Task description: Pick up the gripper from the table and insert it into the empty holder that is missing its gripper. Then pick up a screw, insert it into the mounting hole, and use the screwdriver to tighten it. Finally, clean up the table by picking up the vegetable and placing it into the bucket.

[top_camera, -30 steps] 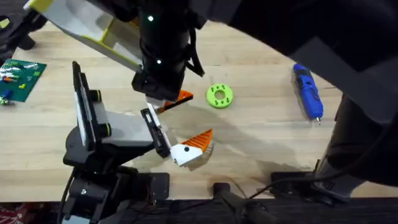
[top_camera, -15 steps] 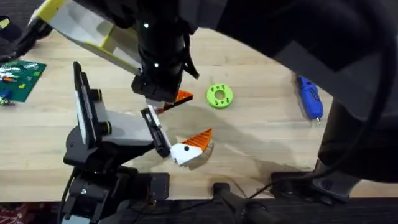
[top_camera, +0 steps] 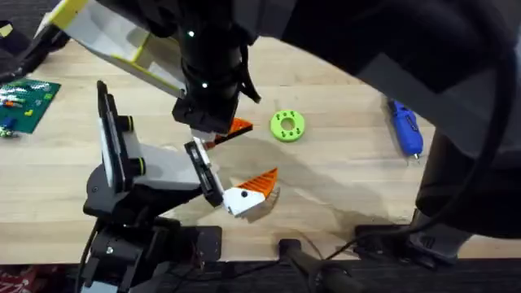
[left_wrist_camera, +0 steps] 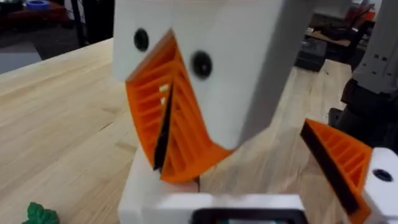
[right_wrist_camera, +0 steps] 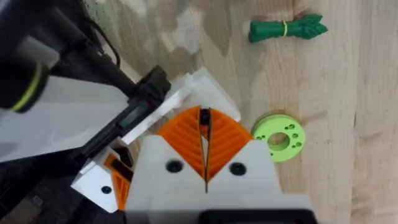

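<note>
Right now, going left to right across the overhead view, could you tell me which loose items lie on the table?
Green circuit board → bright-green disc → blue screwdriver.

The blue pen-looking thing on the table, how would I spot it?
Start at the wooden table and look toward its right side, past the bright green disc with holes. The screwdriver lies there alone, flat on the wood. It is the only blue, pen-shaped item, with a short metal tip.
</note>
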Controlling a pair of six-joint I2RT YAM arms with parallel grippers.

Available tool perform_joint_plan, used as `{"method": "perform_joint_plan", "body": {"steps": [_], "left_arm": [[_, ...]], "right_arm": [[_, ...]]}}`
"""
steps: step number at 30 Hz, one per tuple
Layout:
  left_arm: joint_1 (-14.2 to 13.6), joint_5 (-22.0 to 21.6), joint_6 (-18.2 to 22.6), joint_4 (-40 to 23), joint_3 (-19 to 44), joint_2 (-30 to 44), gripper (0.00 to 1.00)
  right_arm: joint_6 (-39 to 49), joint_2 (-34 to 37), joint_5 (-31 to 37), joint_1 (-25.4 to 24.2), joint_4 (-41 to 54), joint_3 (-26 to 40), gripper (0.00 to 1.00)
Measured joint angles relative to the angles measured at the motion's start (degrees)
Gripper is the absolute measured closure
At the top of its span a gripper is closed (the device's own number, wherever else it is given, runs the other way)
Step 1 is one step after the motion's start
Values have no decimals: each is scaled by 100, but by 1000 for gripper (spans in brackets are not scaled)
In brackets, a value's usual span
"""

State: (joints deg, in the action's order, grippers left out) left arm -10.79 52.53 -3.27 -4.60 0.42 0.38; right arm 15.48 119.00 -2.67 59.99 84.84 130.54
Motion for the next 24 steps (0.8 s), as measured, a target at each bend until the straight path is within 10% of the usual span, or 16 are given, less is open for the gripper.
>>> {"method": "perform_joint_plan", "body": {"steps": [20,24], "left_arm": [[0,0,0,0,-2,-2,14],[0,2,2,2,-2,-2,14]], "right_arm": [[-3,0,0,-2,0,0,991],[6,0,31,-7,1,0,531]]}}
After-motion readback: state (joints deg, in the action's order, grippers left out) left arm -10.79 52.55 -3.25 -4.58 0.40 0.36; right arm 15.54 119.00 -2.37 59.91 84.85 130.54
